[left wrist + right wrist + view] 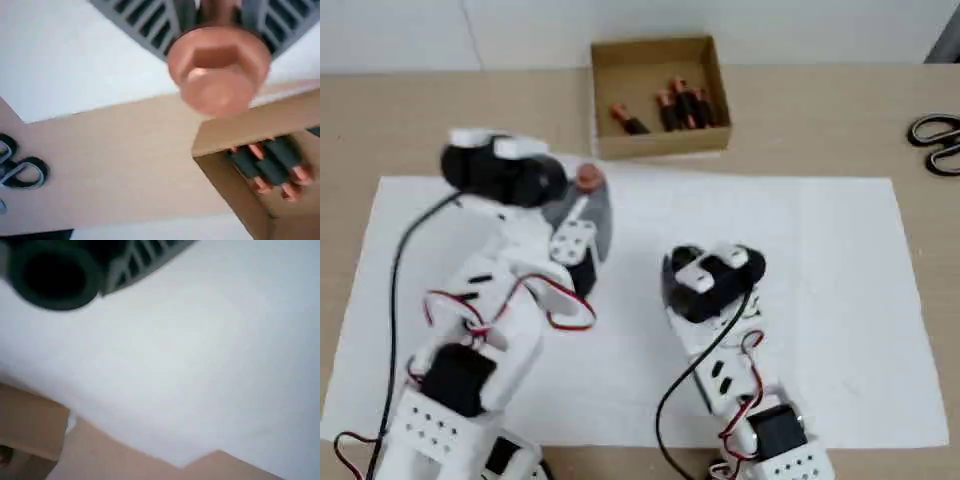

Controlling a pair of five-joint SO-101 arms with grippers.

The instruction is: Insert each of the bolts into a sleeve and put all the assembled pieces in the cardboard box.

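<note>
Bolt point(218, 75), clenched by its shank in the left jaws, looked rigid and slippery; right jaws gripped the sleeve point(52, 275).

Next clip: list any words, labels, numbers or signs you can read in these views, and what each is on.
None: no text can be read.
The cardboard box, the white paper, the held bolt and the black sleeve show no print.
Any marks on the arms are too small to tell.
</note>
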